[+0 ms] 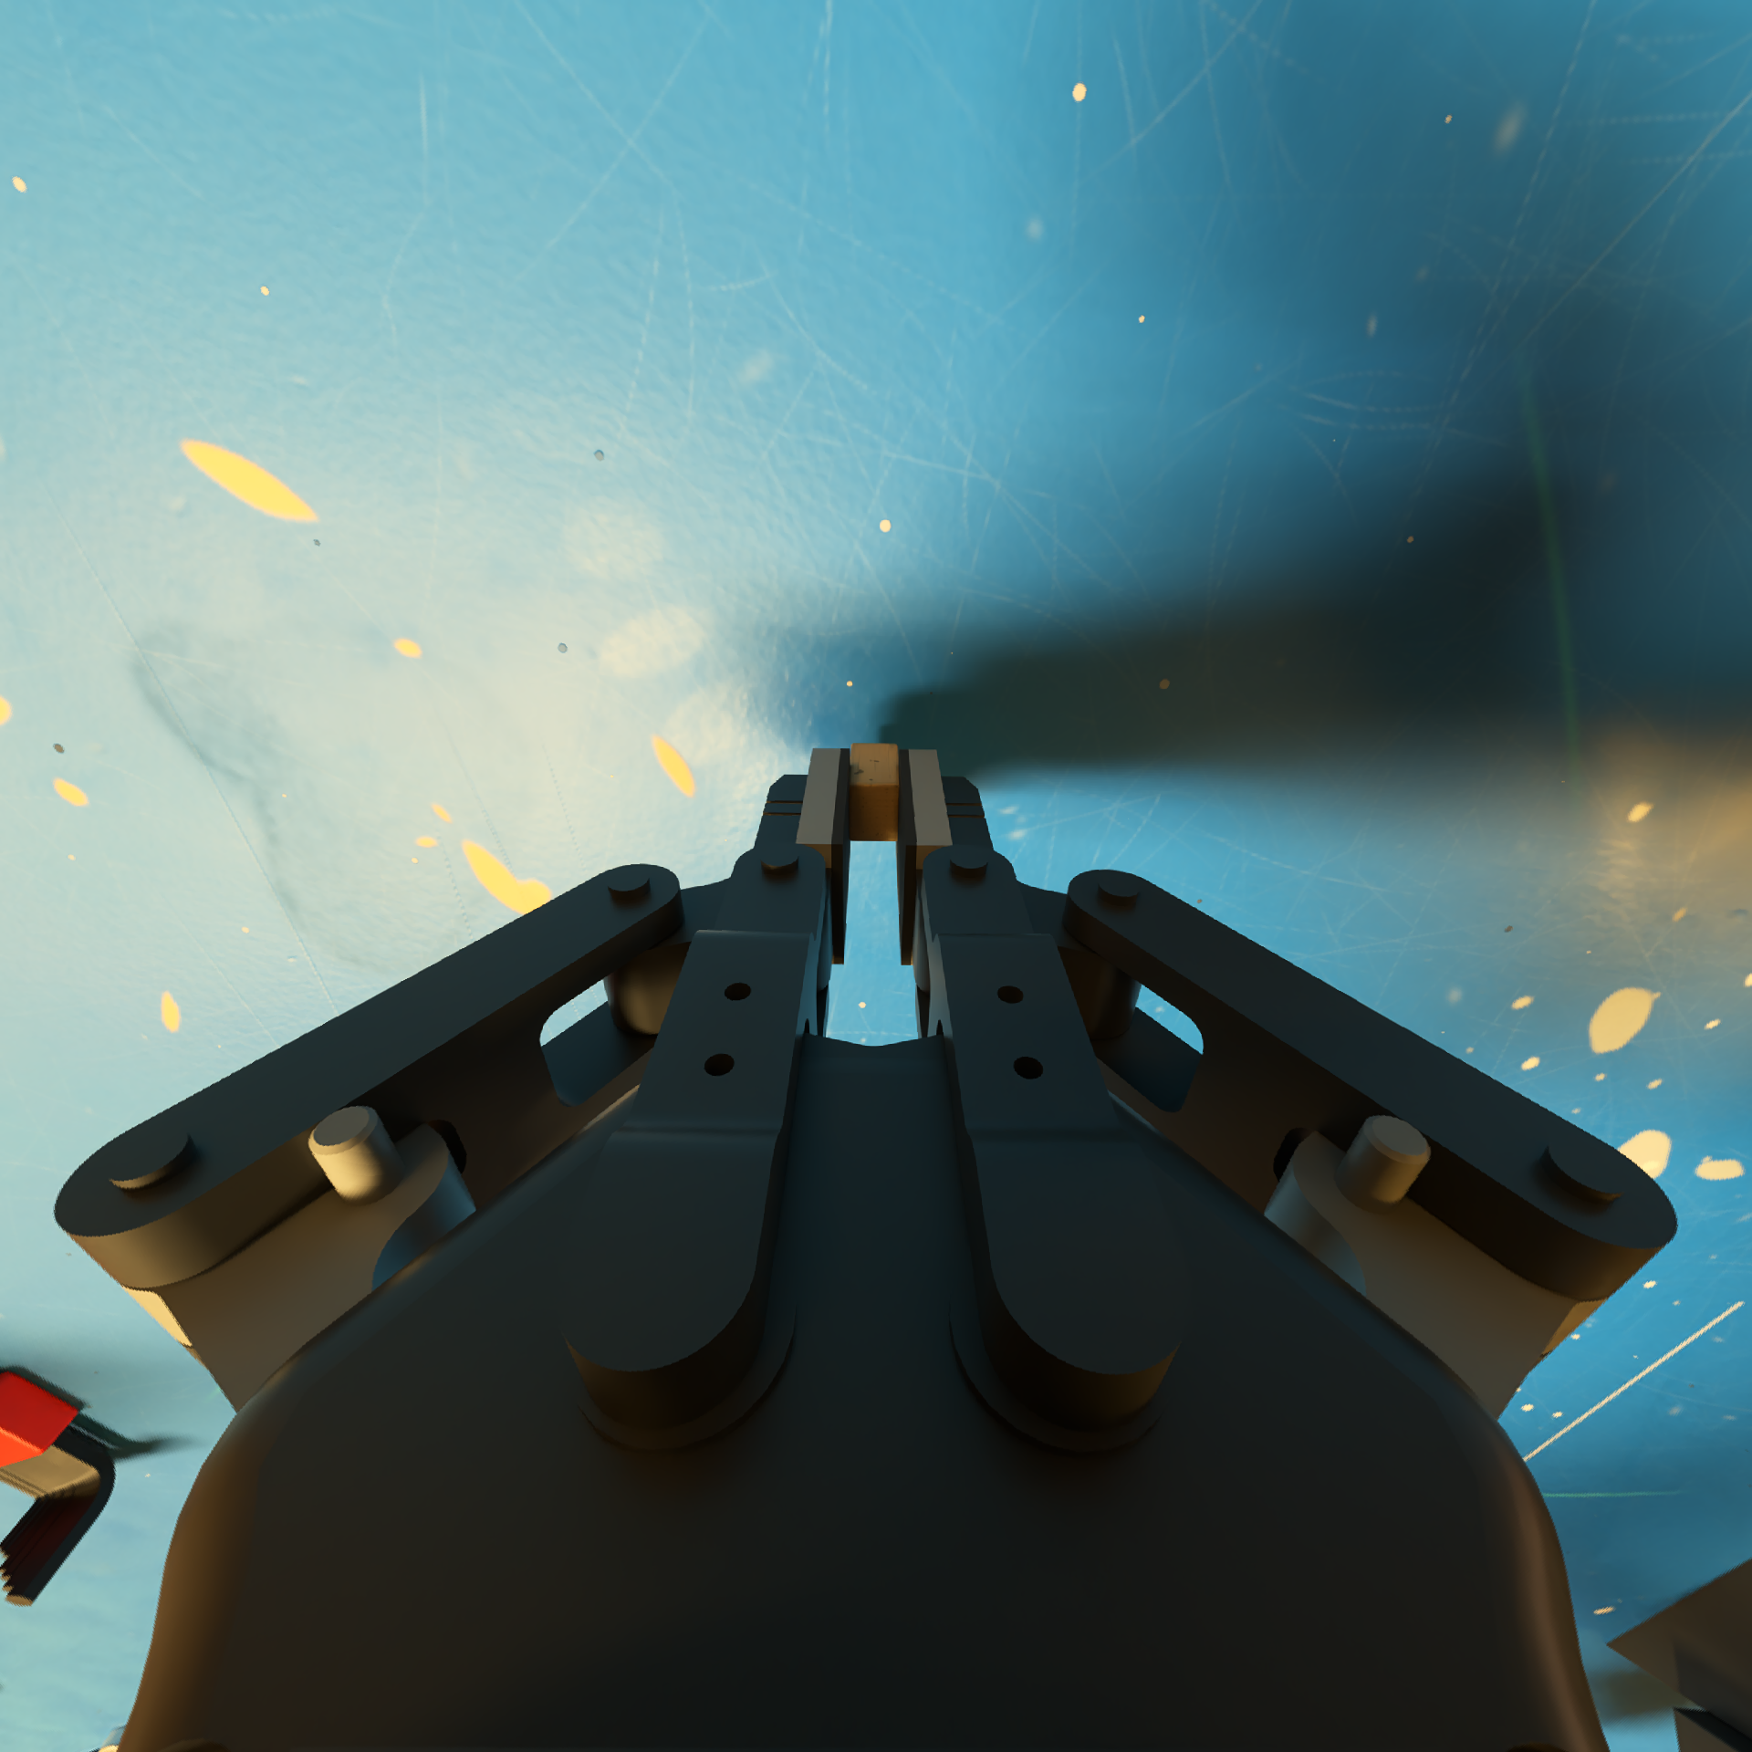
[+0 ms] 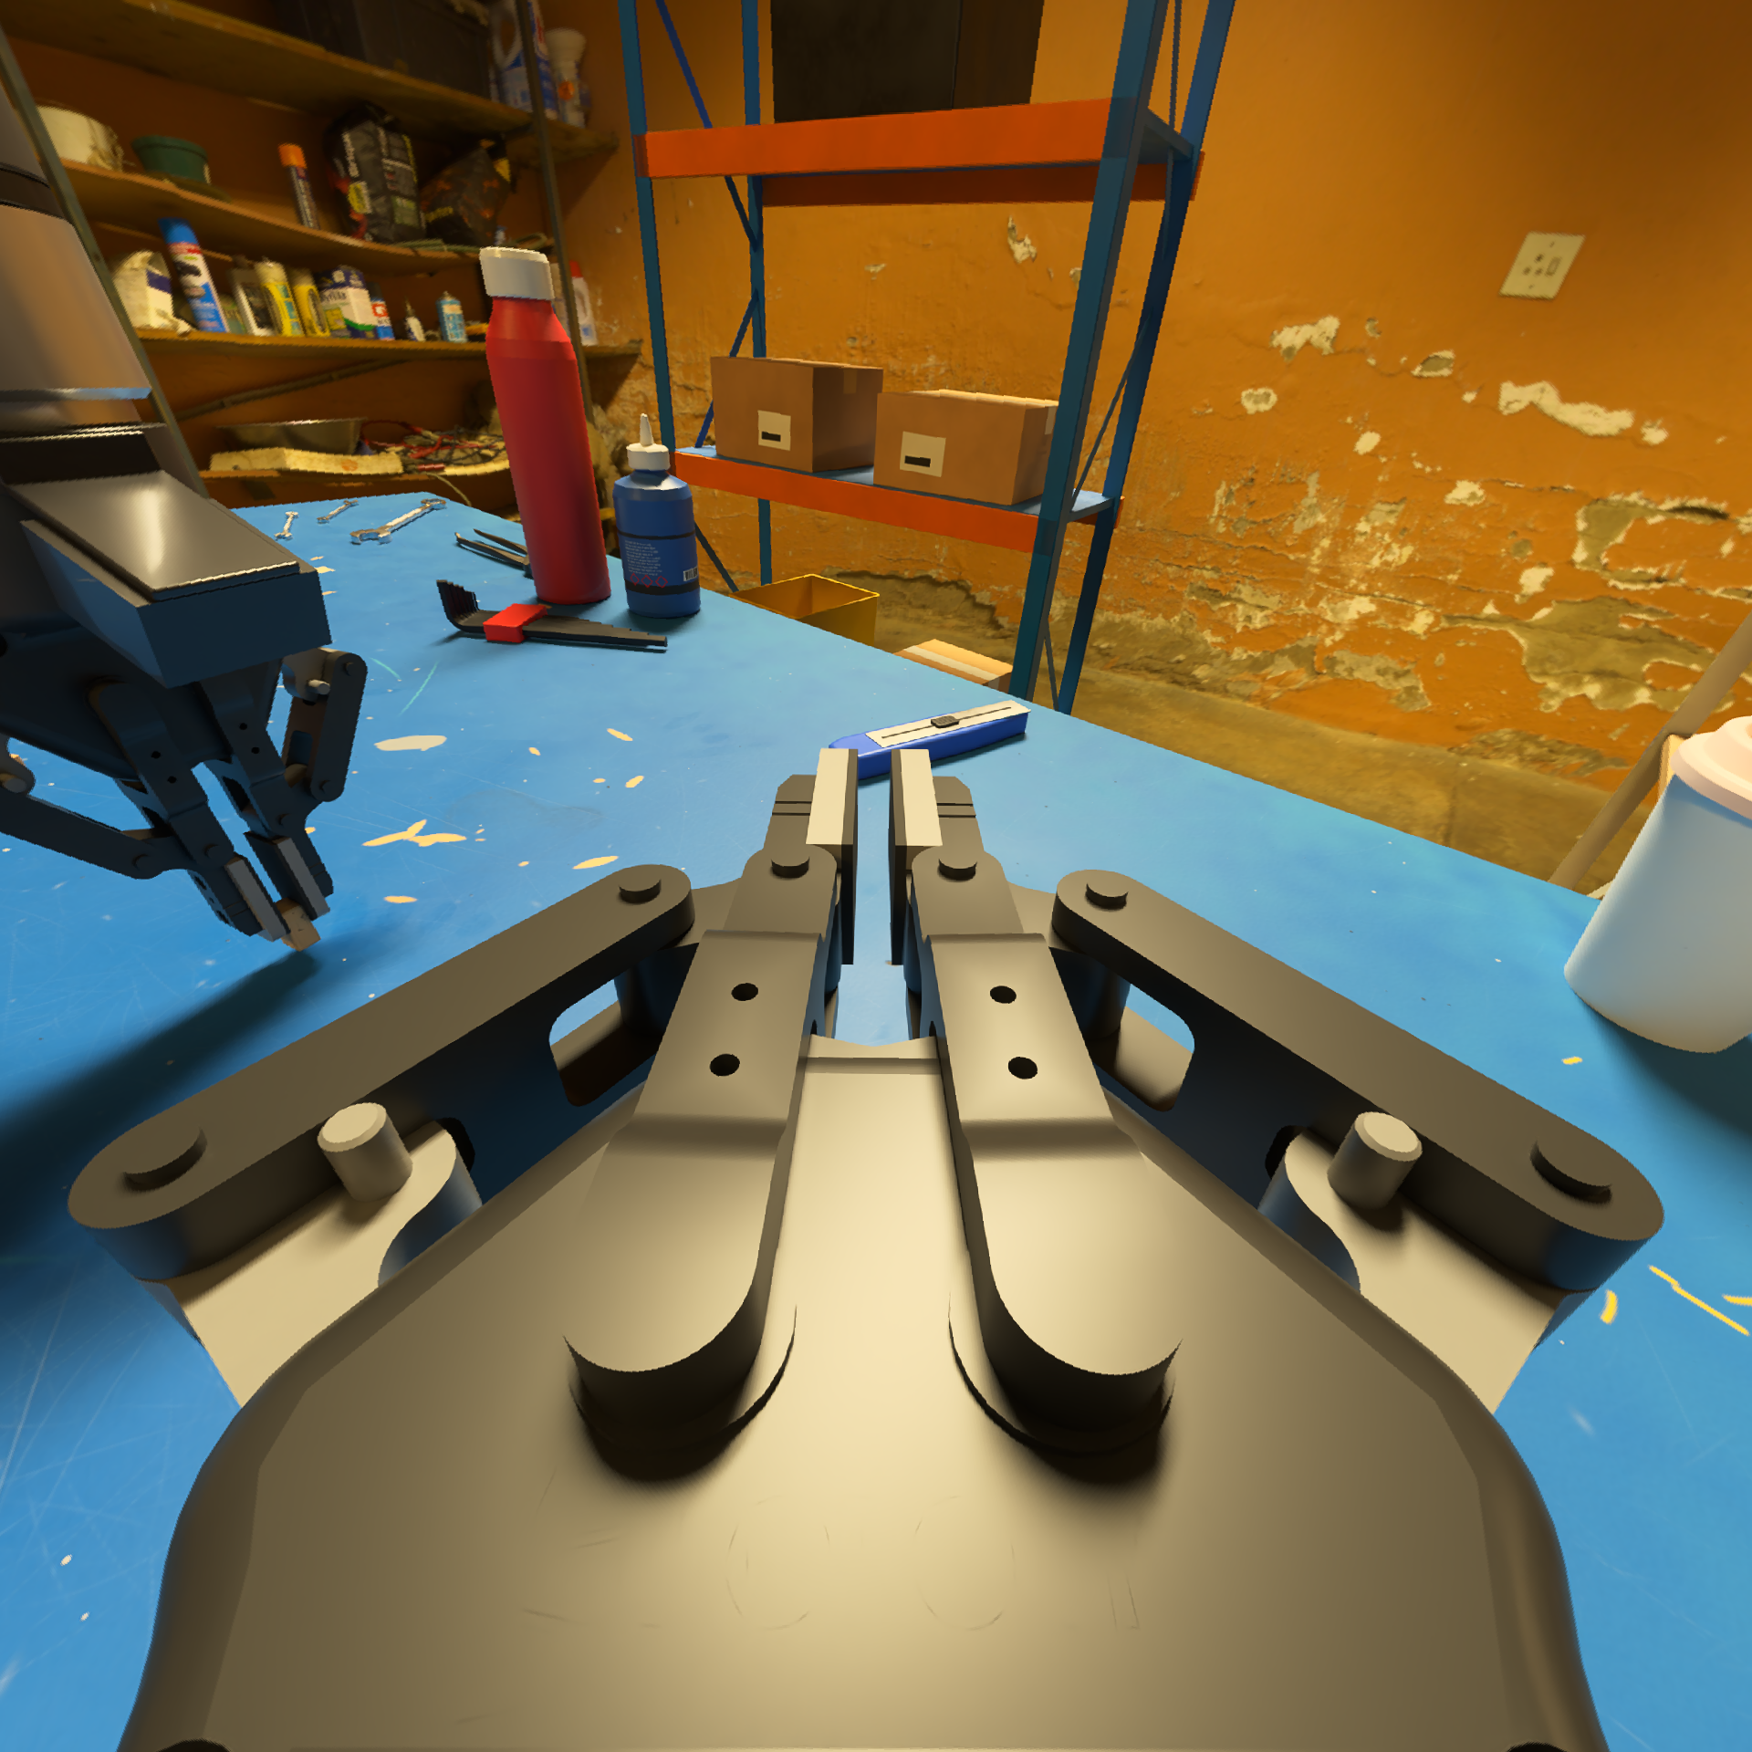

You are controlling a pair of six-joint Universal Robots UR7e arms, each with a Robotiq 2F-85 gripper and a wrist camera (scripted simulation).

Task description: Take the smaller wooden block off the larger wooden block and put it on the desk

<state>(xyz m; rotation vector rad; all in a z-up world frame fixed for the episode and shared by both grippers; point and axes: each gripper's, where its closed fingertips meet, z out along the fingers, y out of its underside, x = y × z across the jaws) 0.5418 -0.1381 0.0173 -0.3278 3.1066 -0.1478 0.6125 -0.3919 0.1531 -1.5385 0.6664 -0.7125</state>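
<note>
Blue, scratched tabletop (image 2: pixel 664 758) runs to a far edge before an orange wall, with much free surface in the middle. Left gripper (image 1: pixel 873 792) pinches the smaller wooden block (image 1: pixel 873 787) between its pads, low over the tabletop; whether it touches I cannot tell. Right gripper (image 2: pixel 872 796) is nearly closed and empty. Only its view shows the red bottle (image 2: pixel 545 427), blue glue bottle (image 2: pixel 654 531), blue utility knife (image 2: pixel 934 732) and white container (image 2: pixel 1678 910).

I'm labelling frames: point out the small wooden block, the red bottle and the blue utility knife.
small wooden block (image 1: pixel 873 792): left wrist view, its visible face.
red bottle (image 2: pixel 545 455): right wrist view, red body.
blue utility knife (image 2: pixel 934 732): right wrist view, handle middle.
</note>
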